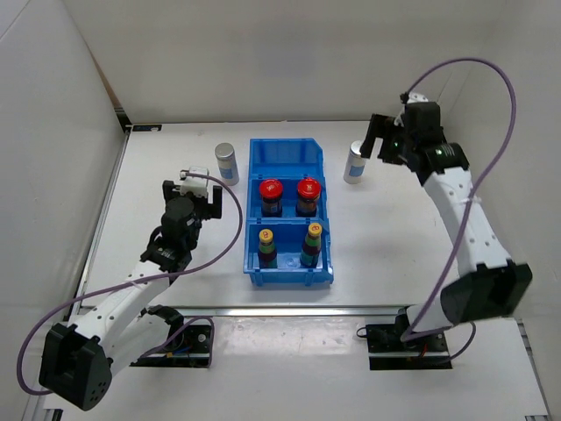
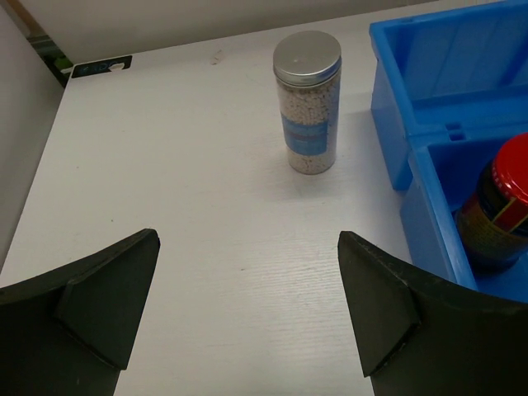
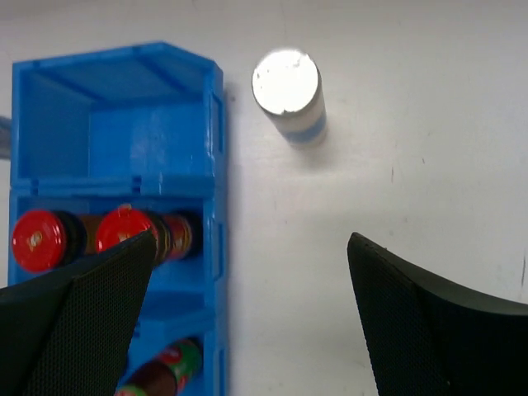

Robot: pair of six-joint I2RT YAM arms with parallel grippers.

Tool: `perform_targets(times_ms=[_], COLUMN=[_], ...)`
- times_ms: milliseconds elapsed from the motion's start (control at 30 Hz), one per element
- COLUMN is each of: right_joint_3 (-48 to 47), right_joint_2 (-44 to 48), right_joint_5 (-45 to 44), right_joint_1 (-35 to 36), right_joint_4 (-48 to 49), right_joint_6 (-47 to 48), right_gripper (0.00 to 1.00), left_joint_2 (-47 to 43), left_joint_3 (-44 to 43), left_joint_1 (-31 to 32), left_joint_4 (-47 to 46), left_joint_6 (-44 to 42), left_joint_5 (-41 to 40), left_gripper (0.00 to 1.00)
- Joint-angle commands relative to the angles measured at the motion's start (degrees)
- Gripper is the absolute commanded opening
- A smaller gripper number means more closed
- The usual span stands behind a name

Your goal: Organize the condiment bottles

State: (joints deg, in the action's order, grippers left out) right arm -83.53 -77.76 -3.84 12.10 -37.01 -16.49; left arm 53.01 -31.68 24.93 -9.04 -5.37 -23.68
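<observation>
A blue bin [image 1: 287, 160] stands mid-table, its far compartment bare. Two dark red-capped bottles [image 1: 271, 195] [image 1: 307, 193] fill the middle compartment, and two yellow-capped green-red bottles [image 1: 266, 246] [image 1: 312, 242] stand in the near one. One silver-capped bottle [image 1: 226, 162] [image 2: 307, 103] stands upright on the table left of the bin, ahead of my open left gripper [image 1: 200, 184] [image 2: 247, 305]. The other silver-capped bottle [image 1: 354, 163] [image 3: 287, 91] stands right of the bin, just beyond my open right gripper [image 1: 375, 139] [image 3: 252, 313], which hovers above the table. Neither gripper holds anything.
White walls close in the table at the left and back. The bin's left wall [image 2: 429, 91] lies right of the left gripper, with a red-capped bottle [image 2: 503, 206] inside. The bin's right wall [image 3: 216, 247] sits left of the right gripper's left finger.
</observation>
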Motion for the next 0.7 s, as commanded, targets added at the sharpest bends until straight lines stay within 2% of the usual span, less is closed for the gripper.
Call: perform_targets(times_ms=[0, 100, 333, 567, 667], right_joint_3=[-7.9, -13.6, -24.9, -32.9, -33.5], right_joint_2=[-7.5, -14.0, -30.1, -41.2, -44.1], right_joint_5=[2.0, -0.3, 0.5, -2.3, -3.5], right_joint_1=[-0.2, -0.2, -0.8, -0.8, -0.8], right_joint_4=[0.5, 1.7, 2.2, 0.2, -0.3], right_joint_6=[1.9, 1.9, 4.2, 6.5, 7.0], right_gripper=[1.00, 1.00, 1.00, 1.00, 1.00], left_joint_2=[-1.7, -1.2, 0.0, -0.5, -0.5], left_joint_3=[-1.5, -2.0, -2.6, -3.1, -3.1], left_joint_1=[0.2, 0.2, 0.2, 0.2, 0.2], left_joint_4=[-2.5, -3.1, -3.1, -2.6, -2.6], left_joint_6=[-0.5, 0.0, 1.1, 2.4, 2.4], left_joint_5=[-2.3, -2.2, -2.9, -2.9, -2.9], left_gripper=[1.00, 1.00, 1.00, 1.00, 1.00])
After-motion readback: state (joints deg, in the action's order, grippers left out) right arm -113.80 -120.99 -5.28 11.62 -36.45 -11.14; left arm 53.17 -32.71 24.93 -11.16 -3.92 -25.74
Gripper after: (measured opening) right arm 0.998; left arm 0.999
